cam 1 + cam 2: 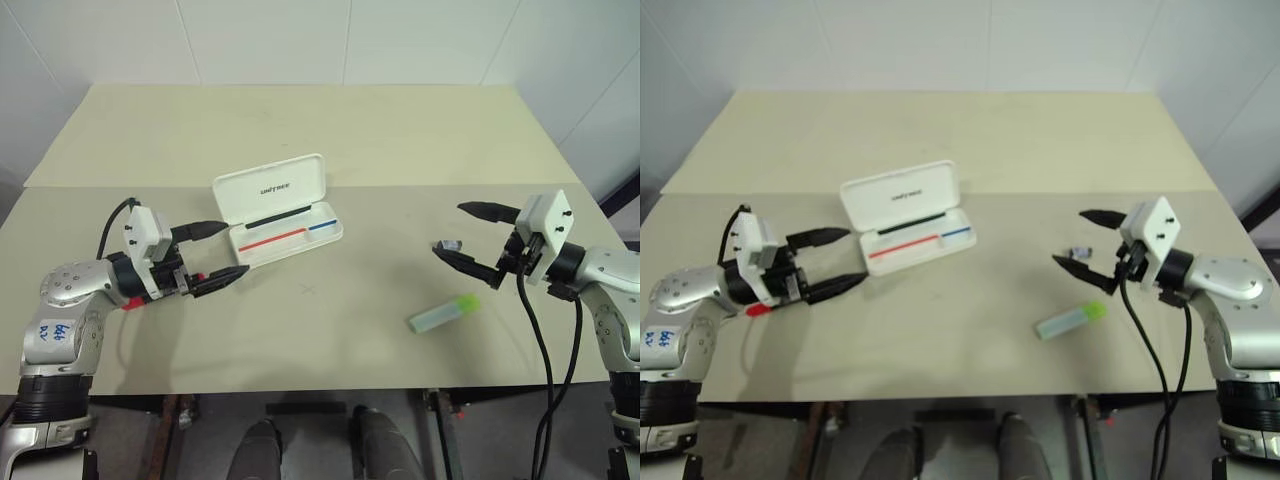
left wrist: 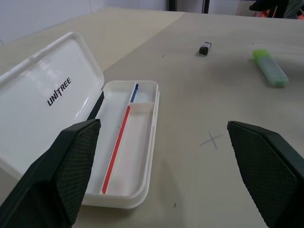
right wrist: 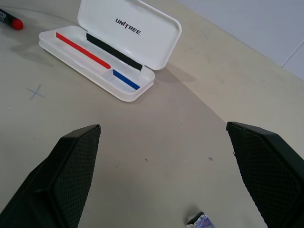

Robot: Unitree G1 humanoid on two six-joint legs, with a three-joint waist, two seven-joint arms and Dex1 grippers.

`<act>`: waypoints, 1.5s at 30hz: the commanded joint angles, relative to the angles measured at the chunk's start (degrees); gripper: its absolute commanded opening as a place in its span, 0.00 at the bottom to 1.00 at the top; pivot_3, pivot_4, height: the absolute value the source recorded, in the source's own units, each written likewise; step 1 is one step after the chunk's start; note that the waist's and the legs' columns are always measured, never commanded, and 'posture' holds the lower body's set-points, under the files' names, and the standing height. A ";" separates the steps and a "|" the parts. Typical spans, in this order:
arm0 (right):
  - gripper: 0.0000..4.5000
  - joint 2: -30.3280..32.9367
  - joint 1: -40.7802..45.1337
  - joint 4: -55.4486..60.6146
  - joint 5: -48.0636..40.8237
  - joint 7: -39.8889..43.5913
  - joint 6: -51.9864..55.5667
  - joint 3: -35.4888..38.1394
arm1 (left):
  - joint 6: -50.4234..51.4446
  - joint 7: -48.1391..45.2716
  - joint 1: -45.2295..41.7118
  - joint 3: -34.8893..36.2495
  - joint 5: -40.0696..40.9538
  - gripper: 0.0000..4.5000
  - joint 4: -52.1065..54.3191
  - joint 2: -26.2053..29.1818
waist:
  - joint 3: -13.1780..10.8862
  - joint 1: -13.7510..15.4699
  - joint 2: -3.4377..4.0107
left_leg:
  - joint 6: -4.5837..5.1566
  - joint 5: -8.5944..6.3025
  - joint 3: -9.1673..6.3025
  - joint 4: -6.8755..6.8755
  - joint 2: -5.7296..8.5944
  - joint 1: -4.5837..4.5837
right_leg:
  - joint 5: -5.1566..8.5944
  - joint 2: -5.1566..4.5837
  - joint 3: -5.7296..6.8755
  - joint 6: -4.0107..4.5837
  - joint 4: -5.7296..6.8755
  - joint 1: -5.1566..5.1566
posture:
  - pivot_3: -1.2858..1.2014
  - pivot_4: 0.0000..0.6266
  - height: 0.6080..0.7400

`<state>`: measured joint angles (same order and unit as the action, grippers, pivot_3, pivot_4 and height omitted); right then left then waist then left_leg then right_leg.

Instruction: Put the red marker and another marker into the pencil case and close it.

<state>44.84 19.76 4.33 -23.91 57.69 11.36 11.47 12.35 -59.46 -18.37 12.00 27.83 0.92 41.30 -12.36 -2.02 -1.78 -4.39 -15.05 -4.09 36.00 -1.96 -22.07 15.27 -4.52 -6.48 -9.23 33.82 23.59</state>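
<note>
The white pencil case (image 1: 280, 217) lies open near the middle of the beige tabletop (image 1: 330, 130), its lid (image 1: 268, 187) tipped back toward twelve o'clock, showing small dark lettering, and its tray bare apart from a black, a red and a blue line. The left pincer (image 1: 215, 250) hovers at about eight o'clock from the case, fingers spread wide with nothing between them, pointing toward the case. The red marker (image 1: 131, 302) lies on the tabletop beneath that arm, mostly hidden by it, its red end poking out at seven o'clock from the pincer. The green highlighter (image 1: 444, 313) rests well apart at about four o'clock from the case. The right pincer (image 1: 462, 232) hangs just above it at twelve o'clock, also wide and empty. A tiny dark object (image 1: 448, 245) lies on the tabletop just beside the lower finger.
</note>
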 commanded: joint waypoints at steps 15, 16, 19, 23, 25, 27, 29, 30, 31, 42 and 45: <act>1.00 -5.56 2.01 6.88 -1.20 -1.71 0.18 -4.97 | -2.69 0.42 -2.66 -3.47 -4.12 0.85 -1.05 -0.47 | 0.00 -0.06 0.01 | 0.00 0.00 0.00 0.00 0.00 0.02 | -0.01 0.00 0.00 -0.02 0.05 0.00 | 0.52 0.24 1.00; 1.00 -6.27 1.92 7.78 -0.99 -2.07 0.22 -5.77 | -3.34 0.41 -2.89 -4.10 -4.96 0.78 -1.81 -0.53 | 0.00 -0.07 0.01 | 0.00 0.00 -0.01 -0.02 0.00 0.03 | -0.02 0.01 0.01 -0.03 0.06 0.01 | 0.52 0.24 1.00; 1.00 -7.15 2.56 8.66 -1.16 -2.91 0.80 -6.00 | -2.90 2.01 -5.57 -6.38 -7.22 0.71 -3.34 -1.46 | -0.01 0.17 0.01 | 0.00 0.00 0.00 0.04 0.00 0.00 | -0.03 0.00 0.01 -0.05 0.07 0.02 | 0.52 0.24 1.00; 1.00 -8.15 2.92 10.27 -1.19 -4.01 1.47 -6.29 | -4.33 2.34 -8.84 -9.12 -10.58 0.71 -7.23 -2.44 | 0.00 0.41 0.01 | 0.00 0.00 -0.01 0.09 0.01 -0.03 | -0.04 0.00 0.01 -0.06 0.06 0.01 | 0.52 0.24 1.00; 1.00 -8.95 2.52 11.74 -1.14 -5.26 1.93 -6.68 | -5.43 4.19 -11.28 -10.56 -13.38 0.71 -10.25 -3.38 | 0.00 0.38 0.01 | 0.00 0.00 -0.03 0.06 0.00 -0.01 | -0.05 0.01 0.03 -0.09 0.09 0.01 | 0.52 0.24 1.00; 1.00 -9.41 2.19 12.81 -1.08 -5.97 2.42 -6.83 | -5.85 4.37 -12.61 -10.86 -13.83 0.71 -11.75 -4.07 | 0.00 0.35 0.01 | 0.00 0.00 -0.03 0.06 0.01 -0.02 | -0.09 0.01 0.04 -0.16 0.09 0.01 | 0.52 0.24 1.00; 1.00 -9.89 1.37 14.02 -1.05 -6.68 2.48 -6.67 | -6.62 3.96 -14.30 -12.44 -15.35 0.71 -14.10 -4.81 | 0.00 0.29 0.01 | 0.00 0.00 -0.03 0.06 0.01 -0.04 | -0.12 0.00 0.04 -0.23 0.06 0.01 | 0.52 0.24 1.00; 1.00 -10.05 1.02 14.54 -1.02 -7.05 2.46 -6.63 | -6.96 3.82 -15.04 -13.14 -16.05 0.71 -15.15 -5.10 | 0.00 0.30 0.01 | 0.00 0.00 -0.03 0.05 0.01 -0.04 | -0.12 0.01 0.04 -0.23 0.05 0.02 | 0.52 0.24 1.00; 1.00 -10.20 0.80 14.97 -1.00 -7.43 2.45 -6.63 | -7.39 3.46 -15.63 -13.66 -16.42 0.71 -15.99 -5.34 | 0.00 0.33 0.01 | 0.01 0.00 -0.03 0.03 0.01 -0.03 | -0.12 0.01 0.04 -0.23 0.07 0.02 | 0.52 0.24 1.00; 1.00 -11.11 -0.53 16.31 -0.50 -9.87 1.16 -6.27 | -9.75 -2.61 -16.34 -16.79 -17.87 0.71 -16.24 -4.14 | 0.00 0.28 0.01 | 0.01 0.00 -0.03 0.04 0.01 -0.04 | -0.12 0.01 0.04 -0.23 0.10 0.05 | 0.52 0.24 1.00; 1.00 -11.60 -1.01 17.16 -0.54 -10.56 1.01 -6.38 | -9.82 -1.89 -16.87 -17.19 -19.58 0.71 -18.73 -3.81 | 0.00 0.25 0.01 | 0.01 0.00 -0.03 0.04 0.00 -0.04 | -0.12 0.01 0.04 -0.23 0.12 0.06 | 0.52 0.24 1.00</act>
<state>33.47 18.95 18.44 -24.00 47.97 13.65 4.23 2.63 -61.72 -34.04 -5.28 9.14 -16.90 36.75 -12.36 -1.77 -1.77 -4.38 -15.05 -4.12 36.04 -1.95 -22.10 15.16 -4.51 -6.44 -9.45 33.95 23.65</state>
